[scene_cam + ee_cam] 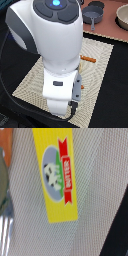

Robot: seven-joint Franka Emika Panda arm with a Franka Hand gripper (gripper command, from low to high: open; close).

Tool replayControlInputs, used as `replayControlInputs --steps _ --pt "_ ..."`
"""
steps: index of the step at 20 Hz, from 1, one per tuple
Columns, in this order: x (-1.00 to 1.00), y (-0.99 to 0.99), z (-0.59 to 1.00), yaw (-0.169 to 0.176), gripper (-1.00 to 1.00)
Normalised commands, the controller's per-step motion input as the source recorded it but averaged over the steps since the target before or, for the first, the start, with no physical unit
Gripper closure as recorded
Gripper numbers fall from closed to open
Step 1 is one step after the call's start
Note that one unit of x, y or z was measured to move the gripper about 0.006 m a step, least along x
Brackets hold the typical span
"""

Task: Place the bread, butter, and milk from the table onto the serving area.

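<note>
Butter point(59, 174) flat on the serving area point(97, 183), label up, directly under the wrist camera. Hand not visible in either view; opening and hold impossible to tell. Arm point(55, 50) masking most of the mat. If released, lift straight up. Black counter point(112, 95) at 3 o'clock.

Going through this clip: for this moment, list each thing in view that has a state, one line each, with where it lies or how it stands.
butter: lying flat, label up, on the serving area.
bread: mostly hidden behind the arm; a sliver shows over the mat.
arm: over the mat, blocking most of it.
fingers: not visible in either view; opening and hold impossible to tell.
pan: upright on the counter.
</note>
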Motion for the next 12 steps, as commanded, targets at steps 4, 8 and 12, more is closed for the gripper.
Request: replayControlInputs --steps 4,8,12 --pt "-0.90 0.71 0.02 0.000 -1.00" --pt "-1.00 0.45 0.00 0.000 -1.00" --pt "-1.00 0.41 0.00 0.000 -1.00"
